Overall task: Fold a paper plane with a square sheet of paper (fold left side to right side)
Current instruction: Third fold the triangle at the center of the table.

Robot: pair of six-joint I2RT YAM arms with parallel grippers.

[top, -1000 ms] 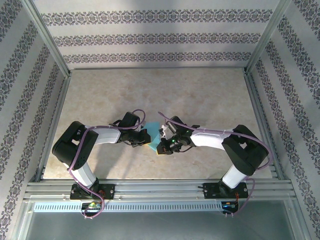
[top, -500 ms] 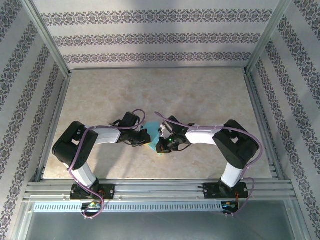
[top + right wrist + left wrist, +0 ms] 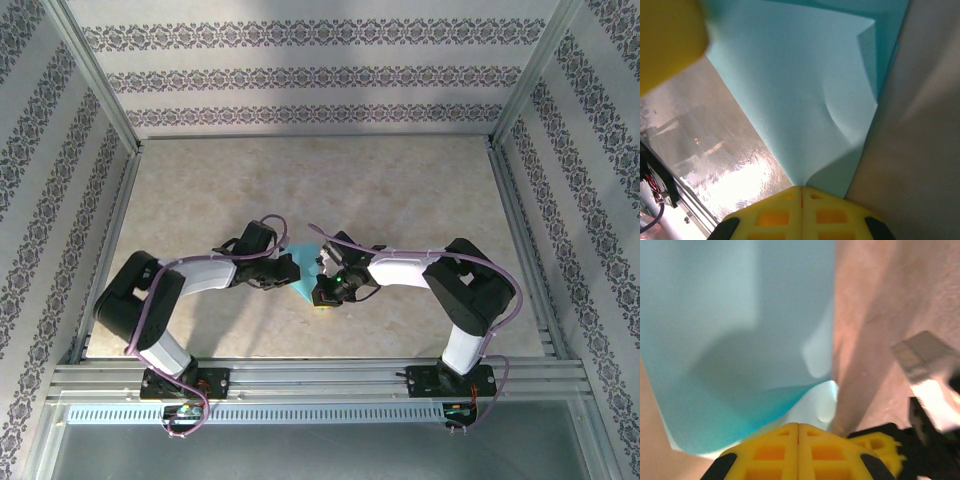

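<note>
Pinching tight, the right gripper (image 3: pixel 801 189) clamps a corner of the cyan sheet of paper (image 3: pixel 805 90) and the left gripper is shut empty just over it, their yellow fingers (image 3: pixel 772 450) meeting with no gap. The sheet lies below the left gripper, bowed and creased, over the middle of the table's (image 3: pixel 400 190) near half.

Thin matt paper sheet (image 3: pixel 805 90), smooth w/ soft creases, glossy stone-look table (image 3: pixel 725 150), metal frame rail (image 3: pixel 320 375).
</note>
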